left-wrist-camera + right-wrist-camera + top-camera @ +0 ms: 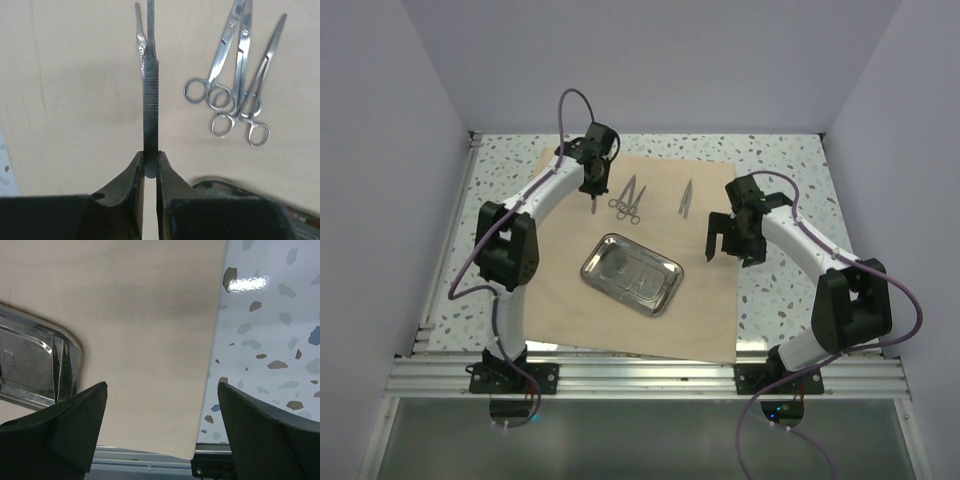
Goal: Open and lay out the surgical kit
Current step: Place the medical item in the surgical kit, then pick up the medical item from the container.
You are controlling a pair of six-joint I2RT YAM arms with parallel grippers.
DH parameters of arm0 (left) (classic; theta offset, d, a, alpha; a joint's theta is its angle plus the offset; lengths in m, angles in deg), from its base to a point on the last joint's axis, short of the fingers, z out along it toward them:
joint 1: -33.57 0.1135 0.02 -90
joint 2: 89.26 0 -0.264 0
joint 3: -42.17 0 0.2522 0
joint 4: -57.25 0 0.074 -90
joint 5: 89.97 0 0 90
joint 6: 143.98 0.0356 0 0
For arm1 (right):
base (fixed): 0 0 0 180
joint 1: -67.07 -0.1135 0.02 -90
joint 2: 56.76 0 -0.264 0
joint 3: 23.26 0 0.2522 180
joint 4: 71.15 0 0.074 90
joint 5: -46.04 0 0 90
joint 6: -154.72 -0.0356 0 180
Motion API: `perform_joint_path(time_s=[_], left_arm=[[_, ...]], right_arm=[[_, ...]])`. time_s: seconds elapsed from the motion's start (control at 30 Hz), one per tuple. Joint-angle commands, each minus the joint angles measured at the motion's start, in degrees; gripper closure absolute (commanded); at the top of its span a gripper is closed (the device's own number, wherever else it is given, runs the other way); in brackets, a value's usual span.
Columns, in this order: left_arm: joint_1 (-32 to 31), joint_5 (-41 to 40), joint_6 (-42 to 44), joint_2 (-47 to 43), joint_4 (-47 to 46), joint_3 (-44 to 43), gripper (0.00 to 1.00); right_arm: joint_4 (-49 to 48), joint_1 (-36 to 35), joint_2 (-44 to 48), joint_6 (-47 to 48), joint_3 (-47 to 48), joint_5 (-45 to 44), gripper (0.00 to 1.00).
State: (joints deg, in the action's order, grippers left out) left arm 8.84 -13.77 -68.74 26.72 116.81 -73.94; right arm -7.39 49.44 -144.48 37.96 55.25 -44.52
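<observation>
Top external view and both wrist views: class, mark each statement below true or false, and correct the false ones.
1. The left tool is shut on a thin ribbed steel instrument. True.
2. The shiny rectangular steel tray sits on bare speckled tabletop. False: it sits on the tan paper wrap sheet.
3. The right tool grips ring-handled scissors. False: it is open and empty.
4. The ring-handled steel instruments lie on the wrap, outside the tray. True.

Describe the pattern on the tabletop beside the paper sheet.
White tabletop with scattered brown, grey and blue flecks; clearest in right wrist view.
</observation>
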Motion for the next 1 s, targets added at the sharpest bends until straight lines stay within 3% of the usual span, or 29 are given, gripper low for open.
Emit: perform_joint_path(time_s=[0.0, 0.27, 0.3, 0.33, 0.43, 0.6, 0.83, 0.97], left_arm=[[2.0, -0.4, 3.4, 6.3, -3.3, -4.8, 1.00], [4.3, 0.4, 3.9, 15.4, -5.5, -8.1, 0.97], [4.3, 0.3, 3.8, 15.6, -5.0, -8.3, 0.78], [4.3, 0.1, 3.7, 15.5, -4.8, -8.4, 0.68], [4.3, 0.3, 3.3, 12.9, -4.3, -7.6, 0.50], [2.6, 1.7, 2.9, 1.2, -4.6, 2.7, 0.53], [-7.9, 5.6, 1.8, -17.3, -4.6, 23.5, 0.55], [-10.7, 13.5, -2.7, -22.3, -7.1, 30.6, 0.56]], right_arm=[[1.2, -0.1, 0.2, 0.0, 2.0, -1.2, 0.04], [1.9, -0.1, -0.6, -0.1, 3.1, -1.6, 0.04], [1.7, -0.1, -0.6, -0.1, 3.2, -1.7, 0.04], [1.7, -0.1, -0.6, -0.1, 3.1, -1.7, 0.04], [1.6, -0.1, -0.6, -0.1, 3.1, -1.5, 0.04], [0.3, -0.1, -0.2, -0.2, 1.3, -0.4, 0.04], [-1.6, -0.2, 0.4, 0.0, -0.4, 0.4, 0.04], [-2.6, 0.0, 0.4, 0.5, -1.1, 1.6, 0.04]])
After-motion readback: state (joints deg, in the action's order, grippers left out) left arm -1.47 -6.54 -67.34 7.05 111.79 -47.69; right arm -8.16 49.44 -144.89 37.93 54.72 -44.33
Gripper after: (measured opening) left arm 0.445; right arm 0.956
